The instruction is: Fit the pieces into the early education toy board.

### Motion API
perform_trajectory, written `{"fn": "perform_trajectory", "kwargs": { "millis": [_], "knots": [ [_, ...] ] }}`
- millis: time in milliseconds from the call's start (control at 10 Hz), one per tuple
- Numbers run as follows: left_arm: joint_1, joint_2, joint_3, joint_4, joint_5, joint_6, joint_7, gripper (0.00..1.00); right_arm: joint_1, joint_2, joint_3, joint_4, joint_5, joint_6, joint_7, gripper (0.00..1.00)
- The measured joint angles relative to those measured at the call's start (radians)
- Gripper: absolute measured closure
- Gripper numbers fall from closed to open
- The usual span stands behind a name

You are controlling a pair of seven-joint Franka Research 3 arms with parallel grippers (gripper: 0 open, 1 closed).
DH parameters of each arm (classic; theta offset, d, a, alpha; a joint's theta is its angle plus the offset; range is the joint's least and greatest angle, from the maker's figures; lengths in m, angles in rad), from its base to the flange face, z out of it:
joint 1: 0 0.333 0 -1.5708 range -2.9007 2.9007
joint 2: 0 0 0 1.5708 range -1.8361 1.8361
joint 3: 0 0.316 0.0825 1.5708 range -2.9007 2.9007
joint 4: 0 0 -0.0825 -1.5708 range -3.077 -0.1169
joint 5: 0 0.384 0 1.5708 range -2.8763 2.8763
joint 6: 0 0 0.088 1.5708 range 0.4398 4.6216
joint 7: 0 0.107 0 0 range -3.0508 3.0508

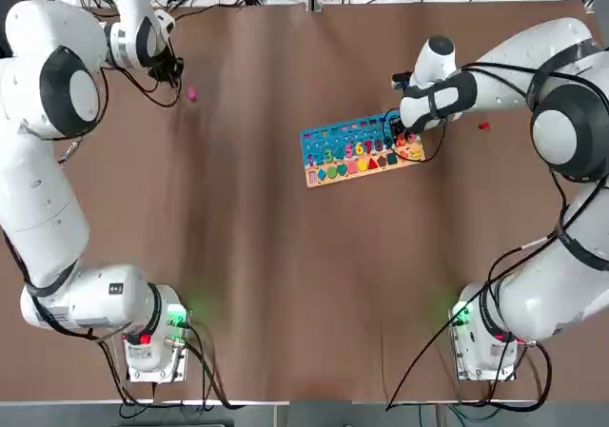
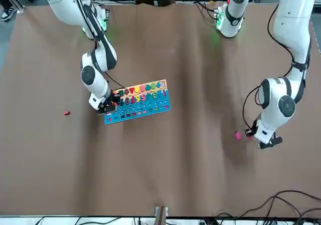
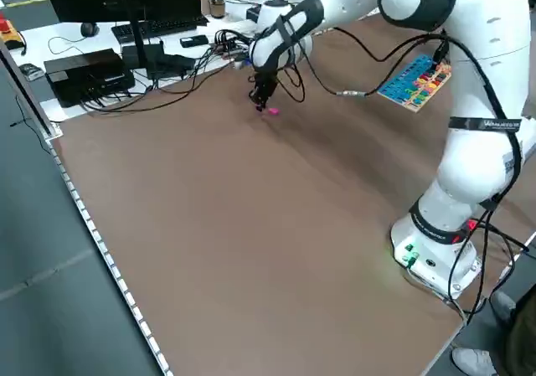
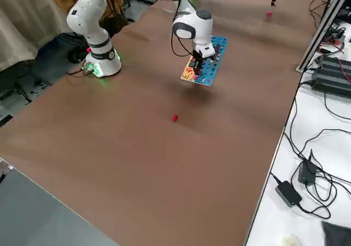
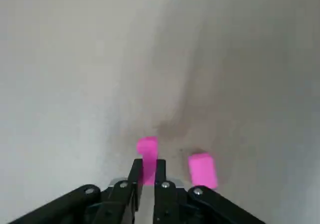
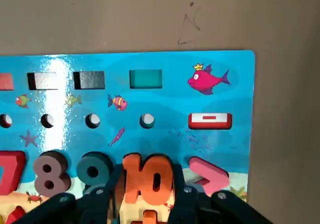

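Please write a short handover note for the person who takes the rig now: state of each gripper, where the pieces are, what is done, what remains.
Left gripper: shut on one small pink flat piece, at the far left of the table.
Second pink piece: lies loose right beside it.
Right gripper: shut on the orange "10" piece, over its place after the 9 in the numeral row of the blue and tan wooden toy board.
Small red piece: loose on the brown table, to the right of the board.
Done: none seen released into the board.
Left: seat the "10", then bring both pink pieces and the red one.
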Motion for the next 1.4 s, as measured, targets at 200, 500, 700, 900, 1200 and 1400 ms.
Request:
{"fn": "perform_trajectory", "kwargs": {
  "millis": [200, 500, 700, 900, 1200, 1400],
  "knots": [
    [-0.003, -0.076, -0.043, -0.031, 0.0, -0.007, -0.036, 0.87, 0.0, -0.001, 0.0, 0.0, 0.0, 0.0, 0.0, 0.58],
    [-0.006, -0.158, -0.109, -0.05, 0.0, -0.1, -0.075, 0.87, 0.0, -0.002, 0.001, 0.0, 0.0, 0.0, -0.001, 0.58],
    [-0.007, -0.192, -0.163, -0.051, 0.0, -0.152, -0.083, 0.87, 0.0, -0.003, 0.002, 0.0, 0.0, 0.001, -0.004, 0.58],
    [-0.007, -0.216, -0.223, -0.05, 0.0, -0.165, -0.136, 0.87, 0.0, -0.004, 0.003, 0.0, 0.0, 0.003, -0.005, 0.58],
    [-0.011, -0.265, -0.3, -0.044, 0.0, -0.242, -0.274, 0.87, 0.0, -0.004, 0.003, 0.0, 0.0, 0.023, -0.005, 0.58],
    [-0.059, -0.277, -0.34, -0.045, 0.0, -0.26, -0.396, 0.87, 0.0, -0.004, 0.003, 0.0, 0.0, 0.024, -0.005, 0.58]
  ]
}}
